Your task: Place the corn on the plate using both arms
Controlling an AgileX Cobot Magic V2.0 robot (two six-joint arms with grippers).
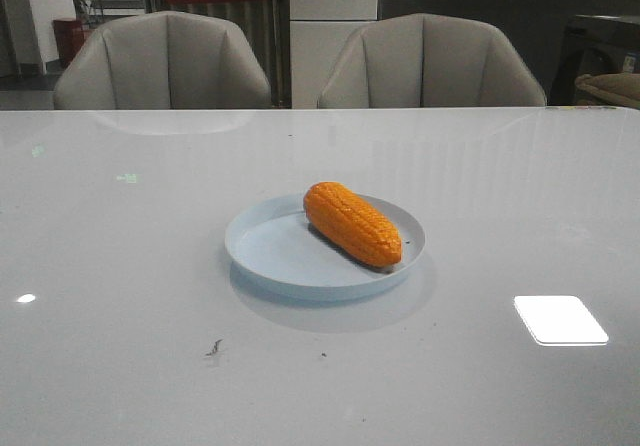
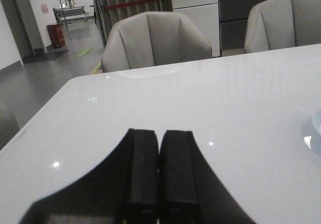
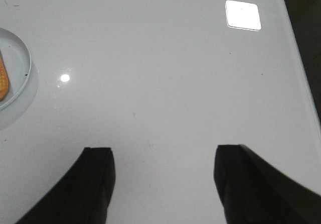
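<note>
An orange-yellow corn [image 1: 352, 223] lies slanted on the pale-blue plate [image 1: 262, 248] in the middle of the white table in the front view. Neither arm shows in that view. In the left wrist view my left gripper [image 2: 159, 133] is shut, its two black fingers pressed together with nothing between them, above bare table; a sliver of the plate [image 2: 317, 123] shows at the frame's edge. My right gripper [image 3: 163, 153] is open over bare table, well apart from the plate [image 3: 20, 63], where one end of the corn [image 3: 3, 81] shows.
Two grey chairs [image 1: 165, 61] [image 1: 430, 61] stand behind the table's far edge. A flat white square [image 1: 560, 319] lies on the glossy tabletop at the right front. The table's right edge [image 3: 298, 58] runs close to the right gripper.
</note>
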